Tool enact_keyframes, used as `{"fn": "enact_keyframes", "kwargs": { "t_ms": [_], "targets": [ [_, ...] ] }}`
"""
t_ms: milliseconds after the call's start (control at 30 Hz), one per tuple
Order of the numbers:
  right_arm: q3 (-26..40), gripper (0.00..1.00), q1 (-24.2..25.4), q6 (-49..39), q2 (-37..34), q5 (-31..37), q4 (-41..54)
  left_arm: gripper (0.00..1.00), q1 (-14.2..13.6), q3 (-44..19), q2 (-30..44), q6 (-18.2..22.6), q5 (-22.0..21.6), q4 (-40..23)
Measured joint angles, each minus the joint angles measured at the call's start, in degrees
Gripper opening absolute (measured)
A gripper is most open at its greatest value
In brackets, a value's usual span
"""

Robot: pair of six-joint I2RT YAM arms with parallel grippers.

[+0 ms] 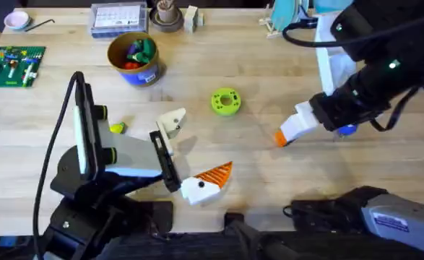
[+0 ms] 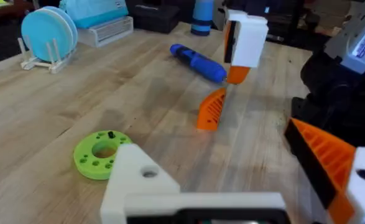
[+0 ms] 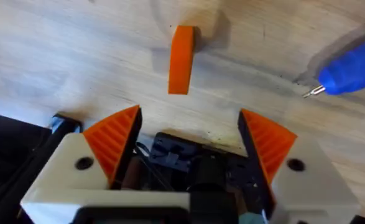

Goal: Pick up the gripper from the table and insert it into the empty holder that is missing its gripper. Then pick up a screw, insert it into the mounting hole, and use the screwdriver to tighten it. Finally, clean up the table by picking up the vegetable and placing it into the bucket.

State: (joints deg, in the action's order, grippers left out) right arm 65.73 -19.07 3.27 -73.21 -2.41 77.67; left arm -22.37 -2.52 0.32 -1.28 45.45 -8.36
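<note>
- Orange ribbed gripper [image 3: 182,59], a wedge, lies on pale wood-grain table [image 1: 269,180] just ahead of the right gripper [image 3: 188,134], whose fingers are spread wide, empty.
- Blue smooth screwdriver [image 3: 353,71] lies beside it.
- No readable writing.
- Left gripper [image 1: 190,155] gapes, holding nothing.

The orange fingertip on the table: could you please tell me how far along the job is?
Nothing looks done yet. In hand: the right pincer hangs open over the orange fingertip, not gripping it. Left to do: seating it on the plain white holder, tightening a screw with the screwdriver, and moving the vegetable into the bucket.
</note>
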Motion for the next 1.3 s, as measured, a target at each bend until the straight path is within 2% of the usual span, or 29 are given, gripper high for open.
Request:
{"fn": "enact_keyframes", "kwargs": {
  "t_ms": [400, 667, 1000, 1100, 1233, 1300],
  "targets": [
    [-0.81, 0.993, -1.51, 1.32, -2.57, -1.05, -3.44, 0.993, 0.00, 0.00, -0.02, 0.00, 0.00, 0.00],
    [-8.99, 0.994, -10.24, 3.13, -2.31, 5.25, -13.00, 0.993, 0.00, 0.00, 0.00, 0.00, 0.00, 0.00],
    [-9.81, 0.993, -10.93, 3.87, -3.42, 7.53, -13.49, 0.993, 0.00, 0.00, 0.00, 0.00, 0.00, 0.00],
    [-10.42, 0.915, -10.93, 4.00, -3.42, 7.56, -14.43, 0.993, 0.00, 0.00, 0.00, 0.00, 0.00, 0.00],
    [-11.17, 0.641, -10.93, 4.18, -3.41, 7.56, -15.15, 0.992, 0.00, 0.00, 0.00, 0.00, 0.00, 0.00],
    [-11.17, 0.553, -10.93, 4.24, -3.42, 7.55, -15.29, 0.993, 0.00, 0.00, 0.00, 0.00, 0.00, 0.00]
  ]
}}
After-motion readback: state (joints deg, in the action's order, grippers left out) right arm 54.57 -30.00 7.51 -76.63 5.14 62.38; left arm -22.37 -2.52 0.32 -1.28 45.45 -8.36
